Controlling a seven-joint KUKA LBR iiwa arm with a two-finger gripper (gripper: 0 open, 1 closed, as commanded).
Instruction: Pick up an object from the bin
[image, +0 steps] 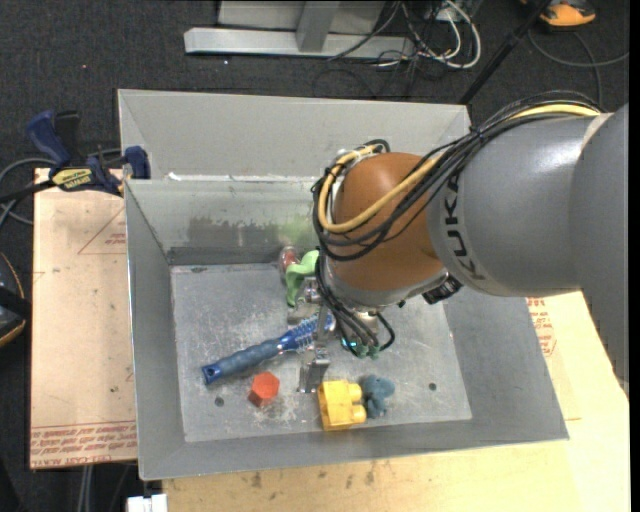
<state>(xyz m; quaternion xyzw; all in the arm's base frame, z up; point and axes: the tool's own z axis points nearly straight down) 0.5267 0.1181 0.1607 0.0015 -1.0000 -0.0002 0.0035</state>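
Blue brush (250, 358): flat on the bin floor at left-centre, slanting from near-left to far-right. Probably light, stiff, smooth plastic, best taken across the narrow handle; its right end is hidden under the wrist.
Red block (263, 388): small, just near of the handle.
Green thing (300, 270): far side, half hidden behind the orange cover, kind unclear.
Gripper (313, 376): low by the brush's right end, between the red and yellow blocks; released or clenched, I cannot tell.
Yellow block (341, 403): near-right, touching a grey-blue lump (378, 393).
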